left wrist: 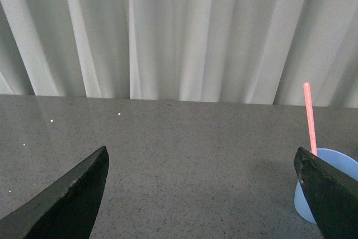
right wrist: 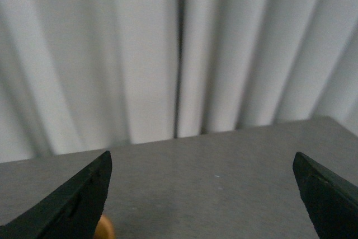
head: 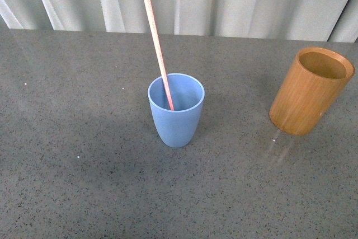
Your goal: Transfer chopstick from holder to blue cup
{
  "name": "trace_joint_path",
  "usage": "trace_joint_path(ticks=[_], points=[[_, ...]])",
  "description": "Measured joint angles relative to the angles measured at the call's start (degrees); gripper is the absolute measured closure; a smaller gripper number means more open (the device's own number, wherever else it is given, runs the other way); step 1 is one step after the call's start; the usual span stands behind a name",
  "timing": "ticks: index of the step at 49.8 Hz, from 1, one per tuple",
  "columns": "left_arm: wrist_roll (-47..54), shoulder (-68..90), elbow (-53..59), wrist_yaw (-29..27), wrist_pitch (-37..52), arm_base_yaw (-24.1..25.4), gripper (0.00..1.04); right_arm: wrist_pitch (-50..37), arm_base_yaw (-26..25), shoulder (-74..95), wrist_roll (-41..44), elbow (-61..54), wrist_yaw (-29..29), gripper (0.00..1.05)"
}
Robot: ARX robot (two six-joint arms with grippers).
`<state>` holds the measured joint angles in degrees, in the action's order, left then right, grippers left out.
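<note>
The chopstick point(head: 158, 48) already leans inside the blue cup point(head: 176, 117), and the holder point(head: 310, 90) looks empty from here, so the job seems done. Left gripper point(left wrist: 204, 197) and right gripper point(right wrist: 204, 197) both gape wide, holding nothing.

The chopstick point(head: 158, 48) was salmon-pink; the cup point(head: 176, 116) light blue; the holder point(head: 309, 92) orange-brown, grained; the table point(head: 67, 138) speckled grey.

Front view looks down; wrist views sit low, facing the curtain point(left wrist: 184, 32)
</note>
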<state>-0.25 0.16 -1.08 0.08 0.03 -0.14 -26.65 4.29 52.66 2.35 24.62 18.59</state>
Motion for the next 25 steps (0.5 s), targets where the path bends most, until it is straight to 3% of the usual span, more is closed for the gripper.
trace_joint_path(ticks=[4, 6, 11, 25], points=[[0.0, 0.0, 0.0, 0.0, 0.0, 0.0, 0.07, -2.9, -3.0, -1.2, -1.0, -2.6, -13.4, 0.25], [0.0, 0.0, 0.0, -0.3, 0.0, 0.0, 0.07, -3.5, -3.7, -2.4, -1.3, -4.7, -17.5, 0.34], [0.0, 0.0, 0.0, -0.2, 0.0, 0.0, 0.07, -4.3, -4.0, -6.1, -1.5, -9.4, -18.7, 0.57], [0.0, 0.0, 0.0, -0.2, 0.0, 0.0, 0.07, -4.0, -4.3, -12.7, -1.7, -15.5, -18.7, 1.01]])
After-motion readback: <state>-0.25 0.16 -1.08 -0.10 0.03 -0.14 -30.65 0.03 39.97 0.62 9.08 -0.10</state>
